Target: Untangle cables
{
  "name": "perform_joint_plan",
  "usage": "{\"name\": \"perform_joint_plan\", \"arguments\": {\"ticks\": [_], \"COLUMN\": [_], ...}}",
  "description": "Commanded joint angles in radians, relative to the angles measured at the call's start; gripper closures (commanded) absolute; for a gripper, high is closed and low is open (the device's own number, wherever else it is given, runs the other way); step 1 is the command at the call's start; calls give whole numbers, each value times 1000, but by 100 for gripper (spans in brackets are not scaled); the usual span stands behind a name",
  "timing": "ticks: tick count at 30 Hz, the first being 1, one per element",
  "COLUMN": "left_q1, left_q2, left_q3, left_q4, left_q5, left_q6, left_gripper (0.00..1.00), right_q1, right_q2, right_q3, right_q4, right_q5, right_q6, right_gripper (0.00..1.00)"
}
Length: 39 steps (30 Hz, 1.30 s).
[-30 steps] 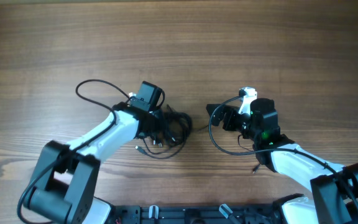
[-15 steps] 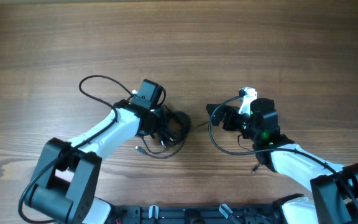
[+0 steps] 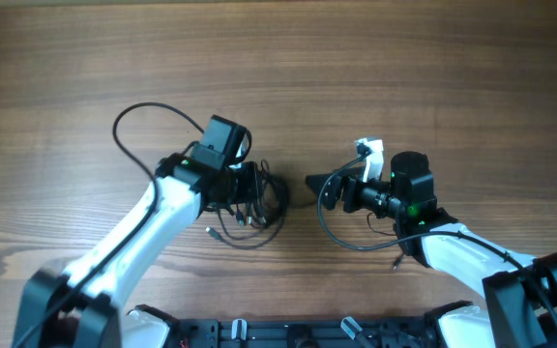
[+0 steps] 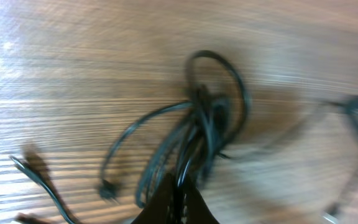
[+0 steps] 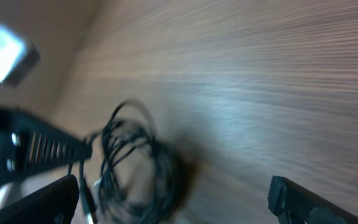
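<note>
From overhead, the cables (image 3: 256, 200) sit in one clump at centre-left of the frame. The left gripper (image 3: 247, 186) is buried in it, and the right gripper (image 3: 319, 190) is just beside it with its jaws spread and nothing in them. Risk imo: the left one seems to pinch several strands at once, so a pull could drag the whole clump or cinch the knot tighter. The left wrist view shows what overhead hides: fingertips (image 4: 163, 200) clenched on a bundle at bottom centre, and a loose plug (image 4: 107, 188) lower left. The right wrist view is blurry, with the clump lower left, clear of its wide jaws.
</note>
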Motion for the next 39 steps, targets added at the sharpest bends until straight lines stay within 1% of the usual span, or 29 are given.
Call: {"name": "perform_joint_plan", "arguments": {"ticks": [1, 7, 10, 13, 15, 16, 17, 18, 19, 20, 22, 23, 26, 27, 28, 29, 30, 32, 33, 35, 39], "left_q1": [5, 5, 5, 5, 5, 5, 5, 5, 5, 5, 5, 5, 5, 5, 5, 5, 5, 2, -6, -19, -64], "left_q2": [-113, -214, -252, -272, -280, -282, -282, -282, -282, -282, -282, -282, -282, -282, -282, -281, -279, -270, -254, -229, -137], "left_q3": [20, 20, 20, 20, 20, 20, 20, 20, 20, 20, 20, 20, 20, 19, 18, 18, 18, 18, 18, 18, 18], "left_q4": [4, 19, 20, 34, 39, 40, 40, 39, 36, 33, 19, -1, -91, -132, -152, -163, -161, -115, -59, 5, 76], "left_q5": [122, 220, 244, 301, 336, 352, 362, 369, 369, 368, 363, 329, 109, -40, -134, -208, -246, -233, -215, -200, -179], "left_q6": [36, 51, 50, 50, 50, 50, 50, 50, 51, 52, 100, 143, 181, 181, 181, 180, 178, 166, 116, 93, 94], "left_gripper": [96, 96, 96, 96, 96, 96, 96, 96, 96, 96, 96, 96, 96, 96, 96, 96, 96, 96, 96, 96, 86], "right_q1": [4, 22, 58, 90, 94, 94, 94, 94, 94, 93, 80, 64, -3, -39, -63, -80, -89, -87, -85, -86, -86], "right_q2": [36, 114, 151, 164, 165, 165, 165, 165, 165, 165, 165, 165, 165, 165, 165, 165, 165, 165, 165, 165, 165], "right_q3": [6, 6, 6, 6, 6, 6, 6, 6, 6, 6, 6, 6, 6, 6, 6, 6, 6, 6, 6, 6, 6], "right_q4": [56, 162, 264, 308, 337, 346, 348, 348, 347, 346, 345, 344, 347, 348, 352, 364, 377, 397, 396, 397, 426], "right_q5": [-157, -174, -248, -225, -223, -216, -208, -208, -209, -209, -238, -281, -453, -519, -562, -609, -648, -715, -746, -767, -757], "right_q6": [-29, -18, -19, -18, -10, 10, 22, 29, 32, 35, 39, 51, 58, 58, 59, 61, 63, 84, 93, 100, 119], "right_gripper": [0, 0, 0, 2, 18, 33, 44, 66, 82, 95, 96, 96, 96, 96, 96, 96, 96, 96, 96, 96, 96]}}
